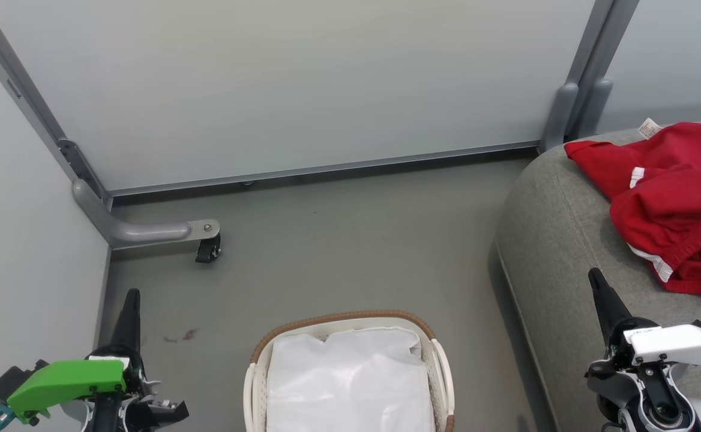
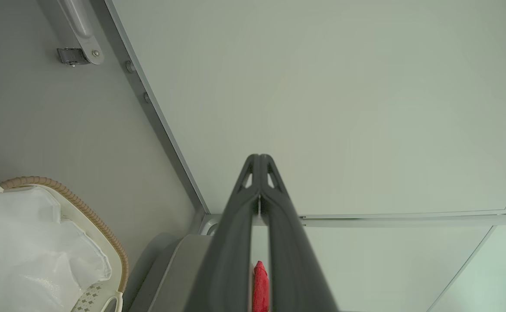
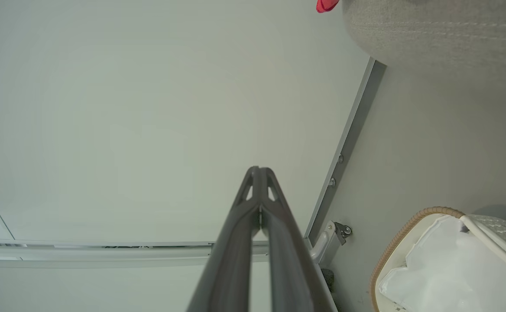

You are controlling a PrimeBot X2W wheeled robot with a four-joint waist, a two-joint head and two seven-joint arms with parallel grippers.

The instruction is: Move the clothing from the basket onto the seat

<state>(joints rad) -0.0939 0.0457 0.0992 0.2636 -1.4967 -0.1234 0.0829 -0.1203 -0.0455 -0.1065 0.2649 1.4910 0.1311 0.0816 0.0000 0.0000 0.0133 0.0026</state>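
Red garment (image 1: 668, 204) seen on seat (image 1: 554, 240), 3 o'clock. Basket (image 1: 344, 315) at 6: liner (image 1: 350, 384) alone visible inside. Left gripper (image 1: 131, 297), right gripper (image 1: 596, 279) closed, empty; liner folds best checked first.

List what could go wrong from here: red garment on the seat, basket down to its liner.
1. Inside the basket I see just the white liner; another grab would likely pinch it and lift the basket.
2. The red garment lies near the seat's rounded corner, close to the shut right hand; a careless swing could drag it off.
3. Clothing under the liner would be hidden, so calling it done may be premature.
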